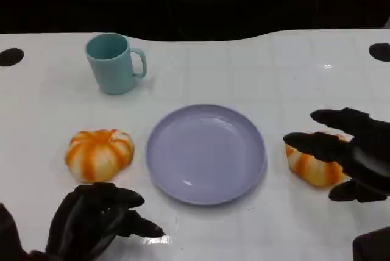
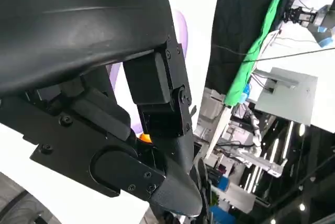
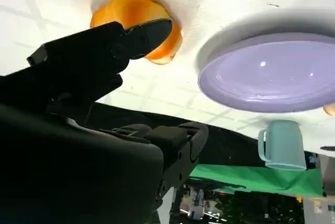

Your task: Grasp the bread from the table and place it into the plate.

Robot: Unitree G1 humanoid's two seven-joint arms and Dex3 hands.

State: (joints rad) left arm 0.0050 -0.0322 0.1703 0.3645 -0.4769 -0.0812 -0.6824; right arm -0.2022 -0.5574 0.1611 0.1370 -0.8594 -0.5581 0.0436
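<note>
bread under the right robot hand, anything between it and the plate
Nothing visible. The bread sits on bare table just right of the plate, with only a narrow strip of white surface between them. The right robot hand is around it; the cup stands far off.

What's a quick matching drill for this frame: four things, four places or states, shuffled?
Things:
1. cup
2. plate
3. left-side bread
4. right-side bread

Places or states:
A. under the right hand's spread fingers
B. bare, mid-table
C. just beyond the left hand, untouched
D. upright, far left of the table

Pairs: 1-D, 2-B, 3-C, 4-A
</note>
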